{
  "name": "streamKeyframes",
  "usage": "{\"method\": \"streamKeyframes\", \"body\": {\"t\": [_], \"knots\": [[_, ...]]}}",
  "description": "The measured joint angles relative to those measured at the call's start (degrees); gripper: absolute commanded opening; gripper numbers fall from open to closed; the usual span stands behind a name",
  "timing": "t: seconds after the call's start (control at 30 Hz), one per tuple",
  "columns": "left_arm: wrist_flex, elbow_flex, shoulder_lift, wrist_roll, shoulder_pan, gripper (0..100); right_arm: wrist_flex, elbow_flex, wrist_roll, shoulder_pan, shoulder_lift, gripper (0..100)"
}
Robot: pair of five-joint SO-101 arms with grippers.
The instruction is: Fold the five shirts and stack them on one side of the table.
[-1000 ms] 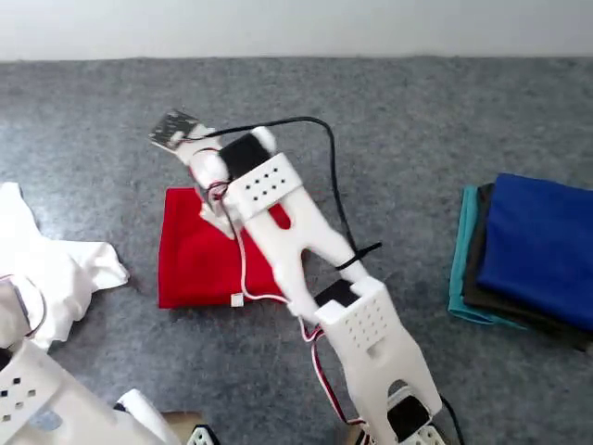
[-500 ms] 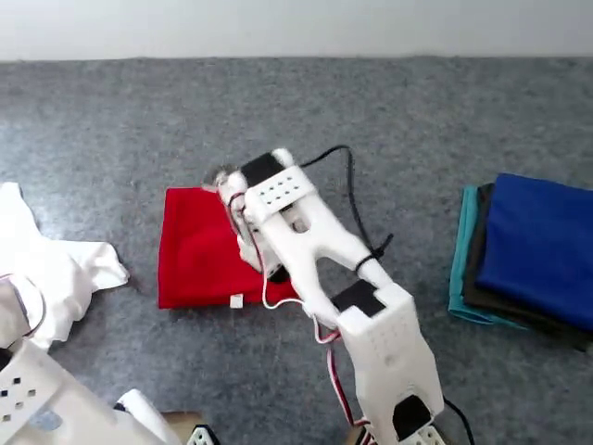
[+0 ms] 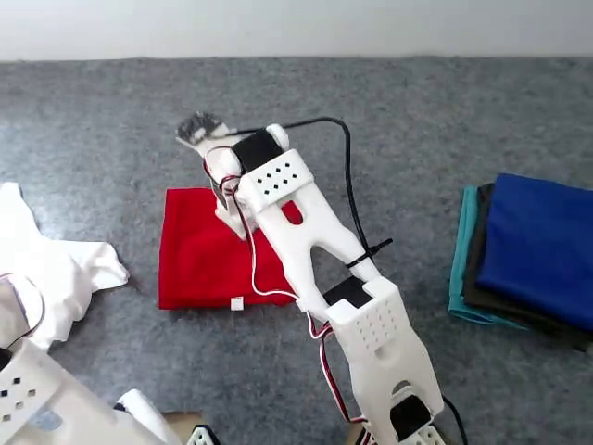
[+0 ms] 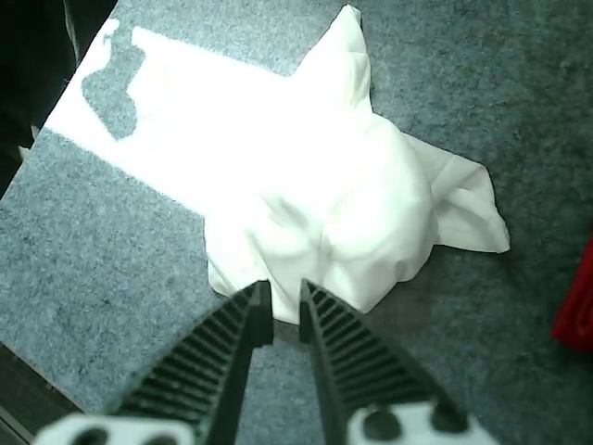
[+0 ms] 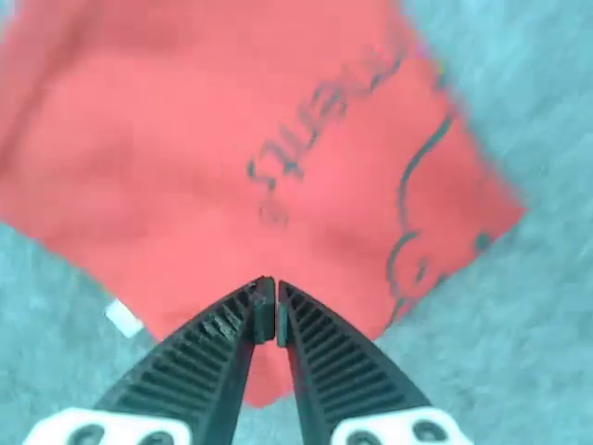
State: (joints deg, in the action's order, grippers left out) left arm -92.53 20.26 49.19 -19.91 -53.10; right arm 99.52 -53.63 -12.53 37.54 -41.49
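R hand [image 5: 267,298] pinched closed above smooth folded red shirt [image 5: 232,158]; L hand [image 4: 285,301] slightly open.

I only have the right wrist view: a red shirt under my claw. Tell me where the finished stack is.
Observer: In the high view, three folded shirts are stacked at the table's right edge. A blue shirt is on top, a dark shirt beneath it and a teal shirt at the bottom.
Operator: Now tell me what's unfolded.
Observer: A white shirt lies crumpled at the left edge.
Operator: Report the other arm.
Observer: The left claw hangs over the white shirt's edge, slightly open, holding nothing.
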Motion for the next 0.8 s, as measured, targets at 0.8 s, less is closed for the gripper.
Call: {"method": "streamKeyframes", "body": {"t": [0.8], "knots": [[0.0,0.0,0.0,0.0,0.0,6,-12.3,-10.5,-1.0,-5.9,-16.9,1.2]]}}
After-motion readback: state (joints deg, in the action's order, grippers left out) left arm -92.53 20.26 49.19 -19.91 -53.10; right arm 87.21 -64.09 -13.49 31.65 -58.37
